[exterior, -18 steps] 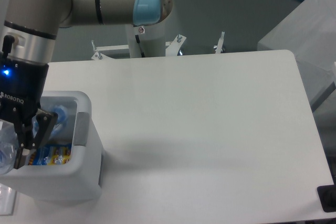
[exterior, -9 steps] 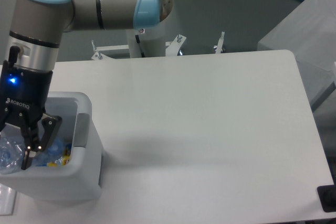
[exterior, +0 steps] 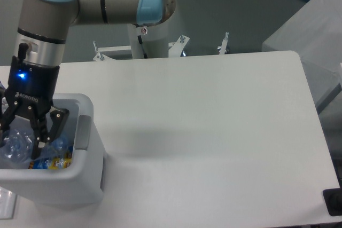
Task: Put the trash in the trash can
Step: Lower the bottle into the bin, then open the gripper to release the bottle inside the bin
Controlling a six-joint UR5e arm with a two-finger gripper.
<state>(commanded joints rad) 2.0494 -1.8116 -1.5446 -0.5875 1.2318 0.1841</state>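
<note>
The white trash can (exterior: pixel 75 185) stands at the table's front left corner, with a grey tab (exterior: pixel 83 131) on its right rim. Directly over its opening hangs my gripper (exterior: pixel 21 143), its black fingers (exterior: pixel 52 126) spread wide. Between them, the clear crushed plastic bottle (exterior: pixel 13 143) is held in the can's opening at the left. A blue snack bag with yellow-orange print (exterior: pixel 55 157) lies inside the can next to the bottle. The gripper hides part of the can's inside.
The white table (exterior: pixel 203 132) stretches to the right of the can. A grey box (exterior: pixel 310 30) stands beyond the right edge, and the arm's base with its metal clamps (exterior: pixel 160 46) is behind the far edge.
My gripper has lowered slightly and shifted right over the can, and its fingers still hold the bottle.
</note>
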